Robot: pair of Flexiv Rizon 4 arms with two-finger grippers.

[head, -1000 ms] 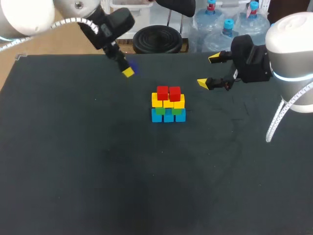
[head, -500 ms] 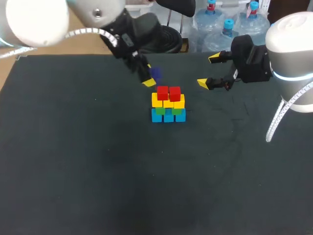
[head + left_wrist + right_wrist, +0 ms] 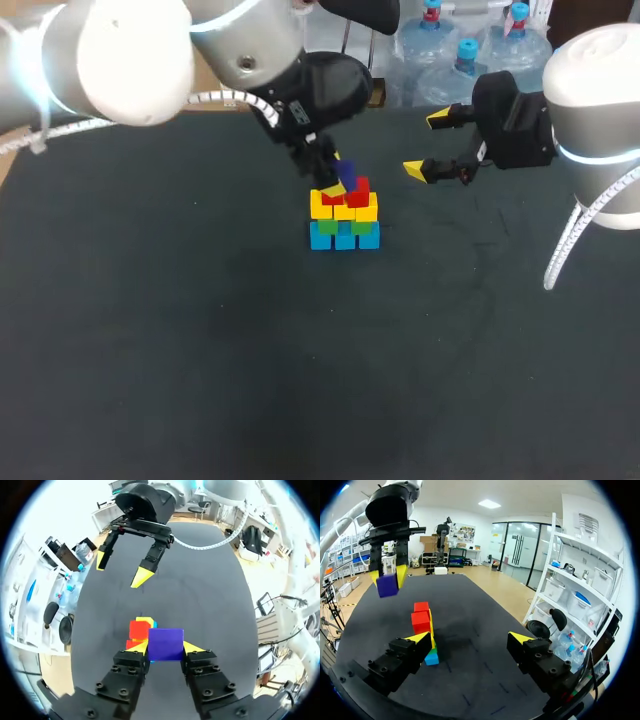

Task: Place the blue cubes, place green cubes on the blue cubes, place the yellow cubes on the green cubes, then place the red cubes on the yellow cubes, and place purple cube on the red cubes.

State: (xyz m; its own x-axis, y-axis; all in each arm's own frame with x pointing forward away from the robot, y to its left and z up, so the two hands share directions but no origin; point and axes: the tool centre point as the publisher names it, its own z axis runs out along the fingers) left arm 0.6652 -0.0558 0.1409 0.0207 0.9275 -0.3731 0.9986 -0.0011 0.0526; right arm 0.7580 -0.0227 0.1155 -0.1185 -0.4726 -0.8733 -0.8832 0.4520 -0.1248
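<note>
A small stack stands mid-table: blue cubes at the bottom, then green cubes, yellow cubes and two red cubes. My left gripper hangs just above the red cubes, shut on the purple cube. The left wrist view shows that purple cube pinched between the yellow tips, the red cubes just left of it. My right gripper is open and holds nothing, right of the stack and apart from it. From the right wrist, the purple cube hovers above the red cubes.
The dark table stretches wide in front of and to both sides of the stack. My left arm crosses the back left of the table. No other loose objects lie on the surface.
My left arm has carried the purple cube rightward and nearer, from the back left to just over the red cubes. The right arm has stayed still.
</note>
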